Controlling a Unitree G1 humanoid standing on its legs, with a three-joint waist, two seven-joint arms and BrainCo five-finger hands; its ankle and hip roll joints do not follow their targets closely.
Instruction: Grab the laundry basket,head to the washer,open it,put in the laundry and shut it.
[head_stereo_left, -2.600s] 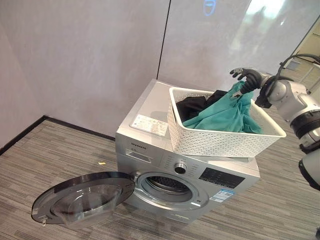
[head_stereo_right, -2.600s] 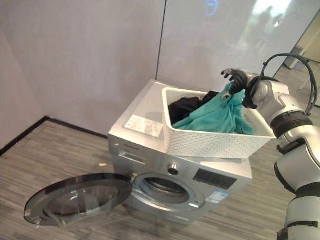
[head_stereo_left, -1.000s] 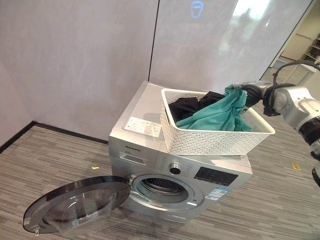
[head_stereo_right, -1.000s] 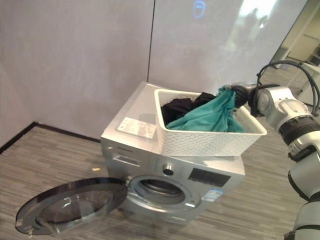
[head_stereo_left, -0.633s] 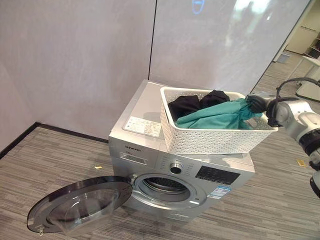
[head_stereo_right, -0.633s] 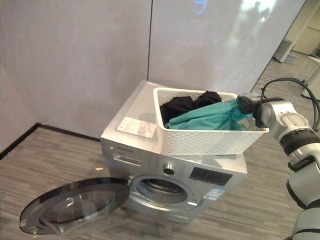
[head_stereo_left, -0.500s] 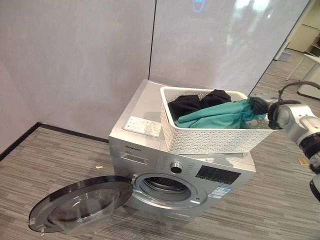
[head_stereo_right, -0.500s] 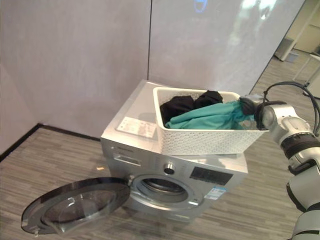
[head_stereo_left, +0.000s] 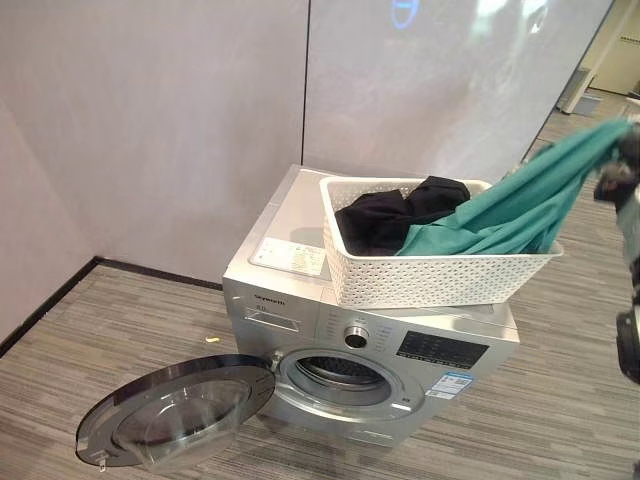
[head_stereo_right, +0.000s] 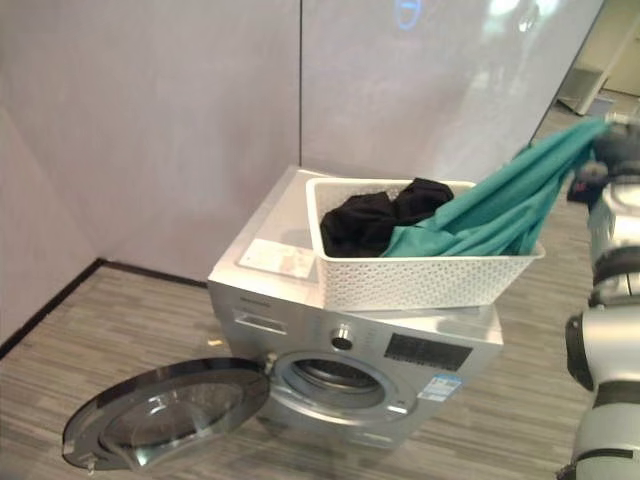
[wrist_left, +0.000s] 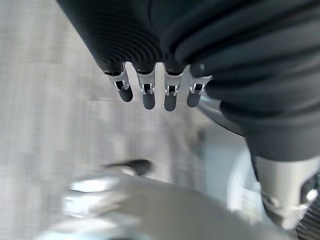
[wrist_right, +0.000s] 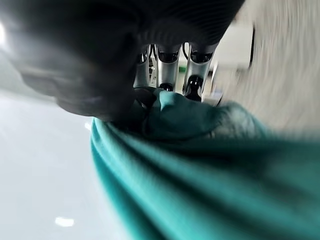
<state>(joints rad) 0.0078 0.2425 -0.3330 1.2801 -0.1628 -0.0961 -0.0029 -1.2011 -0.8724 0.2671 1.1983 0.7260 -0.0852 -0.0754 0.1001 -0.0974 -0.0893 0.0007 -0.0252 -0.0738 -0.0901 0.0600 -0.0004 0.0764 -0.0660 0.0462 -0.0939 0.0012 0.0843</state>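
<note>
The washer (head_stereo_left: 370, 330) stands on the floor (head_stereo_left: 120, 320) near the corner of two grey walls, with open floor in front of it and to its left. Its round door (head_stereo_left: 175, 412) hangs wide open, swung out low to the left of the drum opening (head_stereo_left: 335, 378). The white basket (head_stereo_left: 430, 275) sits on the washer's top at its right side; its right end overhangs the washer's edge, and the left part of the top is bare.

In the basket lie black clothes (head_stereo_left: 385, 215) at the left and a teal cloth (head_stereo_left: 500, 215) at the right. The teal cloth stretches up and out over the basket's right rim to the right hand (head_stereo_right: 612, 148), which is above and to the right of the basket. In the right wrist view the right hand (wrist_right: 170, 80) has its fingers curled tight round a bunch of teal cloth (wrist_right: 210, 165).

The left hand (wrist_left: 155, 92) shows in the left wrist view with fingers straight, holding nothing.
</note>
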